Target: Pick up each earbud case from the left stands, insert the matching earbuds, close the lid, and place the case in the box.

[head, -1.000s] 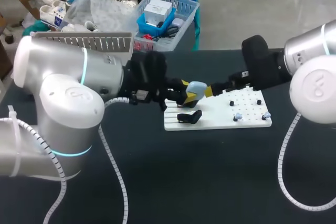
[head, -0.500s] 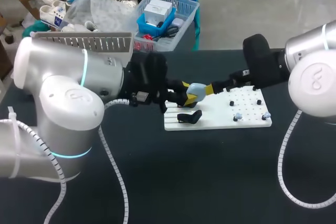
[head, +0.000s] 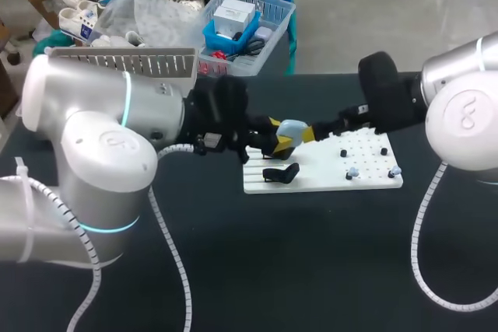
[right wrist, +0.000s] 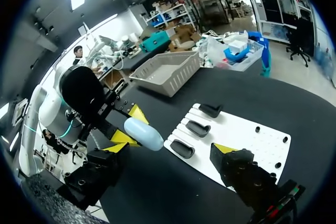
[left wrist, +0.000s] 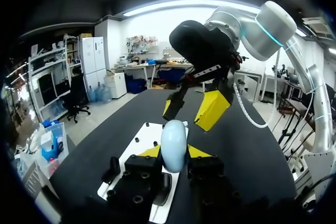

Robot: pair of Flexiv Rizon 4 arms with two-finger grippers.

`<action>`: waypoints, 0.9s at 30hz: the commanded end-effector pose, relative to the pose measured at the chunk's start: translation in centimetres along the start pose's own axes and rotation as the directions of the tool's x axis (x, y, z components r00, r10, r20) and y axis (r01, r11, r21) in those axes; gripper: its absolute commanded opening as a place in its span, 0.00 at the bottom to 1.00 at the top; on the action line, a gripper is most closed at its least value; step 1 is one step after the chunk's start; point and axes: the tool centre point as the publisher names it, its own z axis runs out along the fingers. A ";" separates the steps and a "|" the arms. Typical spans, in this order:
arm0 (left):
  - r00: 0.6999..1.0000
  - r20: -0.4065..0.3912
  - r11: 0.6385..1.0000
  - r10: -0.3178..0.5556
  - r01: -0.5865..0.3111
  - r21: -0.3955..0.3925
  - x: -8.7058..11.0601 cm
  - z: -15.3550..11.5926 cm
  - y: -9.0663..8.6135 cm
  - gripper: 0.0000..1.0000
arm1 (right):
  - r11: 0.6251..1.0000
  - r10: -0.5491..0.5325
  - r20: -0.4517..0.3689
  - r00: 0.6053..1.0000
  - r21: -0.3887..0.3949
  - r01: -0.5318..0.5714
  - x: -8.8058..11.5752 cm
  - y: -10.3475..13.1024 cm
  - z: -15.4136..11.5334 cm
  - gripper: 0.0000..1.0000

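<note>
A light blue earbud case [head: 291,130] hangs above the left end of the white board [head: 327,178], and my left gripper [head: 280,136] is shut on it. In the left wrist view the case [left wrist: 174,144] stands upright between the left gripper's [left wrist: 174,152] yellow tips. My right gripper [left wrist: 191,109] is open just beyond the case, with its fingers spread. From the right wrist view the case [right wrist: 143,134] lies ahead of the right gripper [right wrist: 170,150], towards one finger. Two small light blue earbuds [head: 352,171] [head: 395,169] rest on the board's right half. An empty black stand [head: 281,173] sits below the case.
A grey slatted box [head: 124,61] stands at the table's back left, behind my left arm. Three black stands [right wrist: 198,128] line the board's left end, and small black pegs [head: 342,153] dot its right part. The dark table in front of the board is bare.
</note>
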 end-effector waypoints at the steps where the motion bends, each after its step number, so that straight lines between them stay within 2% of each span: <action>1: 1.000 0.004 1.000 0.000 0.000 -0.004 -0.2 0.2 0.0 0.00 | 1.000 0.002 0.008 1.000 -0.015 -0.001 0.2 -0.3 0.6 1.00; 20: 1.000 0.014 1.000 0.022 -0.022 0.000 0.0 -0.1 -0.4 0.00 | 1.000 0.008 0.008 1.000 -0.028 -0.008 0.2 -0.7 1.1 1.00; 22: 0.999 0.013 0.999 0.051 -0.051 -0.004 0.0 -0.1 -0.6 0.00 | 1.000 0.010 0.010 1.000 -0.026 -0.009 0.2 -0.7 1.0 1.00; 27: 0.998 0.015 0.998 0.058 -0.058 0.002 0.0 0.0 -0.9 0.00 | 1.000 0.012 0.011 1.000 -0.025 -0.012 0.2 -0.8 1.1 1.00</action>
